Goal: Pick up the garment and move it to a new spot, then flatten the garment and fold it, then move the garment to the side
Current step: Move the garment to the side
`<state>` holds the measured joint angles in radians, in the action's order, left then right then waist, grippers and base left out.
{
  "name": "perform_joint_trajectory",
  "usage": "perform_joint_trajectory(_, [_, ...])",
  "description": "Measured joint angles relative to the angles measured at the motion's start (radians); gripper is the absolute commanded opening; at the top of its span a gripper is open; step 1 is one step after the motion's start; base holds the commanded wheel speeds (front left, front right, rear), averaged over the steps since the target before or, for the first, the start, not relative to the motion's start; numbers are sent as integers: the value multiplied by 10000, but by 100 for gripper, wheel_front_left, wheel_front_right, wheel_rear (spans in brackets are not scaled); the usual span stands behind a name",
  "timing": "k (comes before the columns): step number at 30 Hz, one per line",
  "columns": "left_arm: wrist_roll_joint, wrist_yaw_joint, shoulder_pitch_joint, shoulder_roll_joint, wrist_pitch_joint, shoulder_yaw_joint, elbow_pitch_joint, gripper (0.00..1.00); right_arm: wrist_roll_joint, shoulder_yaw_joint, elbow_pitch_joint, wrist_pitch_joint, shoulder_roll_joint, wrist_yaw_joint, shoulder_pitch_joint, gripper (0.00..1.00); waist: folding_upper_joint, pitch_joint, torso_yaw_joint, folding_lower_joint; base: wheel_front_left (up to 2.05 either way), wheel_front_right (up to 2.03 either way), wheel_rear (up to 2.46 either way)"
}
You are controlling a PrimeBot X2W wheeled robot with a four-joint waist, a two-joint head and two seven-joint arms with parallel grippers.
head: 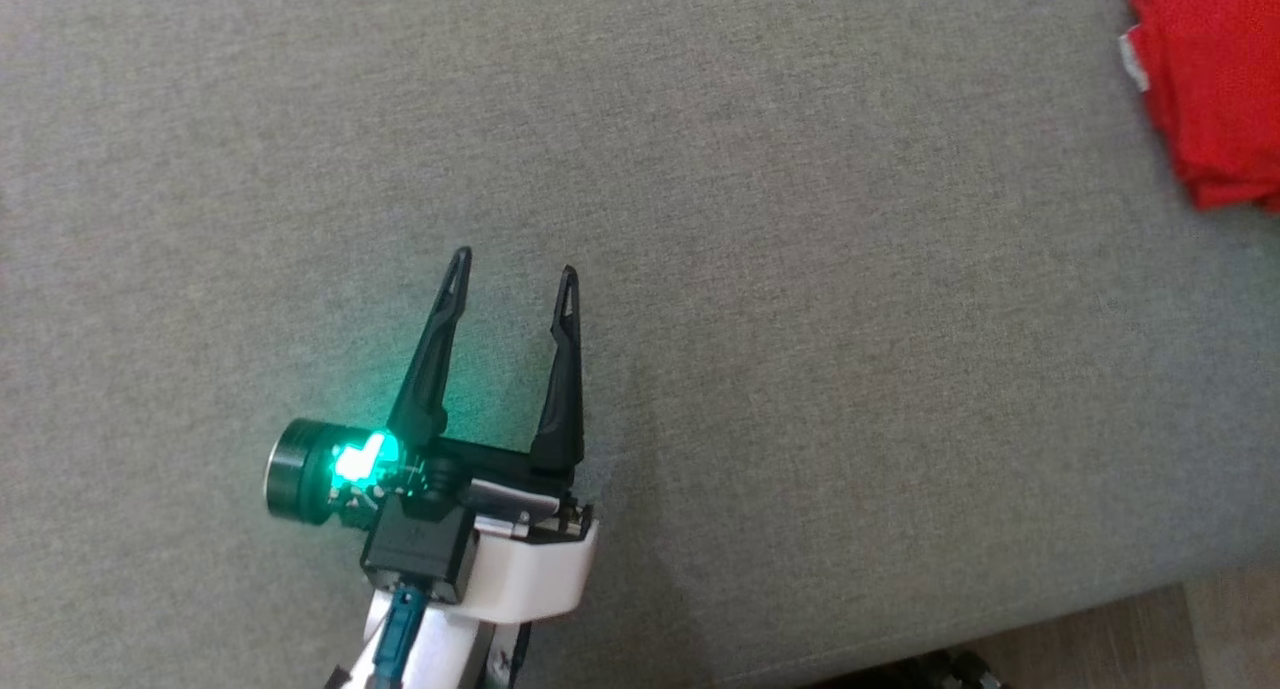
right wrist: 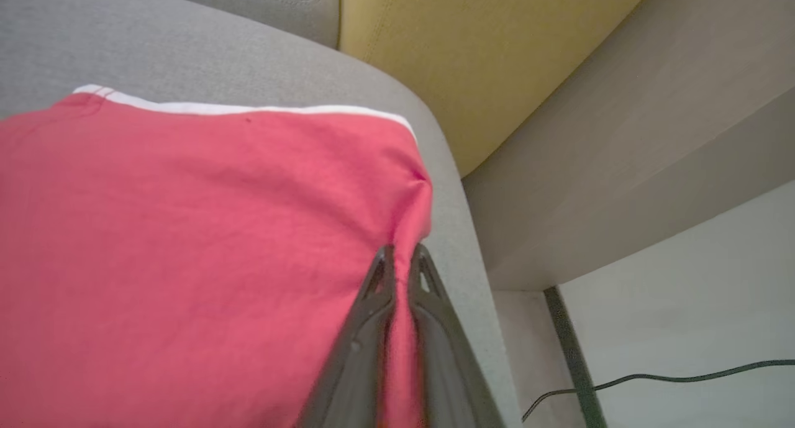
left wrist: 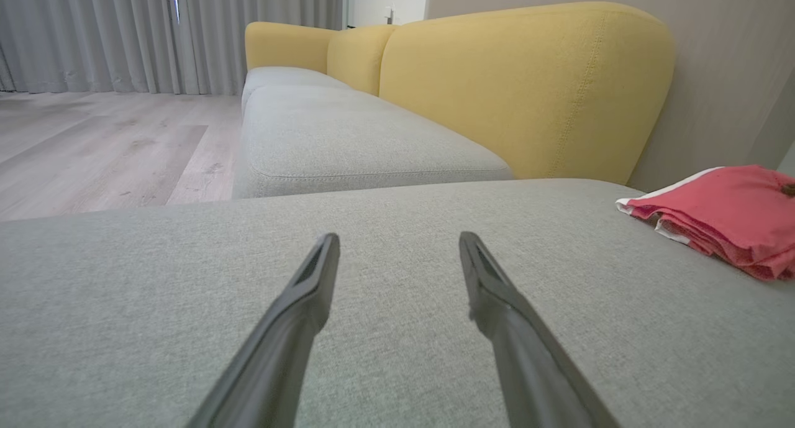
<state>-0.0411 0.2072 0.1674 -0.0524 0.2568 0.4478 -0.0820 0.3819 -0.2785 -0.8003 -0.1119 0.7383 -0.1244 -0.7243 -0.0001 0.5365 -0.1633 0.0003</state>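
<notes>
1. Grey fabric sofa cushion (head: 800, 269) fills the head view: left gripper (head: 515, 264) has jaws spread, folded red garment with white trim (head: 1215, 79) well apart, beyond their right.
2. Left wrist view adds yellow padded backrests (left wrist: 528, 86) beyond the fingertips.
3. Right wrist view: right gripper (right wrist: 402, 254) pinches the garment's edge between its jaws.

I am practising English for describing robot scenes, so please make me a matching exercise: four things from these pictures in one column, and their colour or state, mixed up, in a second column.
Things:
1. left hand
2. right hand
3. garment
4. sofa backrest

Colour or state:
A. yellow
B. open, holding nothing
C. red, folded, with white trim
D. shut on fabric

Pairs: 1-B, 2-D, 3-C, 4-A
</notes>
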Motion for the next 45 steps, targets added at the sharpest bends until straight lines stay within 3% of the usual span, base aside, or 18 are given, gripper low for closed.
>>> perform_joint_trajectory(1, [0,-52,8,0,0,2,38,100,-165,111,-182,-71,-29,0,-75,100,0,-20,10,0,0,0,0])
perform_joint_trajectory(6, [-17,-92,13,0,0,23,199,100,-1001,656,-738,-732,-303,0,-234,100,0,-240,128,-2,0,0,0])
perform_joint_trajectory(11, [-268,-33,-86,2,0,23,351,100,-1749,780,-594,-1218,-1135,0,-134,100,0,-840,319,-3,0,0,0])
perform_joint_trajectory(15, [-474,54,-521,2,0,0,477,100,-1590,428,213,-1329,-2071,0,676,100,0,-1572,475,-4,0,0,0])
perform_joint_trajectory(20, [-938,31,-1315,2,0,-10,740,100,-395,-414,1179,-1361,-3187,0,2406,100,1,-2677,687,-5,0,0,0])
perform_joint_trajectory(25, [-1198,-117,-1984,4,0,-67,997,100,146,-314,2428,-1363,-3906,0,3859,100,1,-3877,958,-7,0,0,0])
perform_joint_trajectory(35, [-813,56,-3124,-6,0,-894,621,100,-1112,1210,5567,-1390,-5400,2,7397,100,1,-5660,1426,-6,0,0,0])
perform_joint_trajectory(40, [-851,84,-4001,-15,-2,-1379,692,100,-1618,1406,5845,-1390,-5814,2,8701,100,1,-6099,1417,-7,0,0,0])
perform_joint_trajectory(45, [-940,-59,-4422,-23,-2,-1772,840,100,-1724,1580,5889,-1390,-5988,2,9001,100,1,-6298,1273,-4,0,0,0])
